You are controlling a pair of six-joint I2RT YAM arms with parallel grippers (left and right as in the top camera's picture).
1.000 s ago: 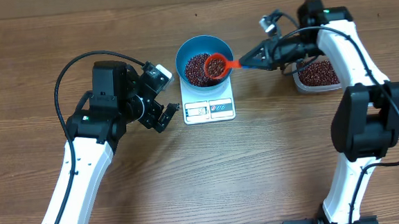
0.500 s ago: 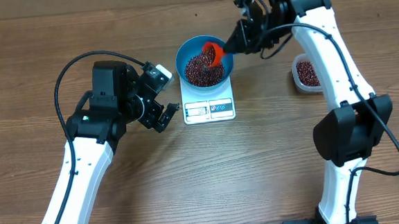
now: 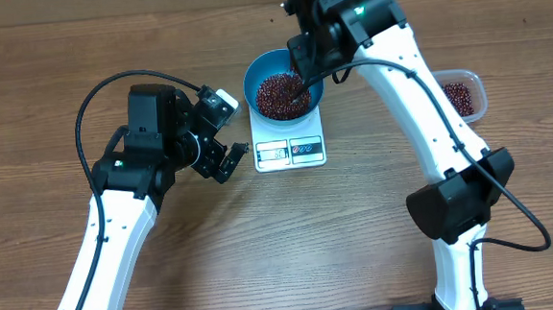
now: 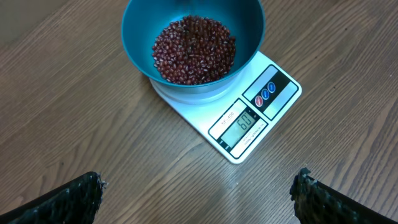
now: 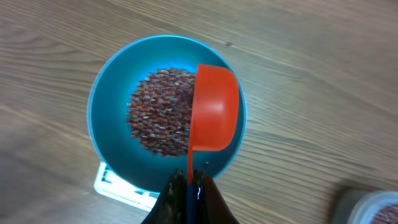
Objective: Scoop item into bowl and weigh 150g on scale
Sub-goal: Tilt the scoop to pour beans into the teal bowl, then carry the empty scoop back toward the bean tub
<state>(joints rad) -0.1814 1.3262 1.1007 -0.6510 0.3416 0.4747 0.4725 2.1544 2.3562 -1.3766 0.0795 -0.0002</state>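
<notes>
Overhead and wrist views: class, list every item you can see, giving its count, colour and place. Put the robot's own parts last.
beans: many, dark red-brown, heaped in the bowl; more in the tub
bowl: one, blue, on the scale
scale: one, white, mid-table
scoop: one, red, over the bowl
tub: one, clear, right of the scale
table: one, brown wood, under everything
left claw: one, black, open, near the scale
right claw: one, black, shut on the scoop's handle

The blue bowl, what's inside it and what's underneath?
A heap of red-brown beans lies inside the blue bowl, hiding its bottom. It sits on the white scale, whose platform it mostly covers. From the right wrist, the red scoop hides some beans.
</notes>
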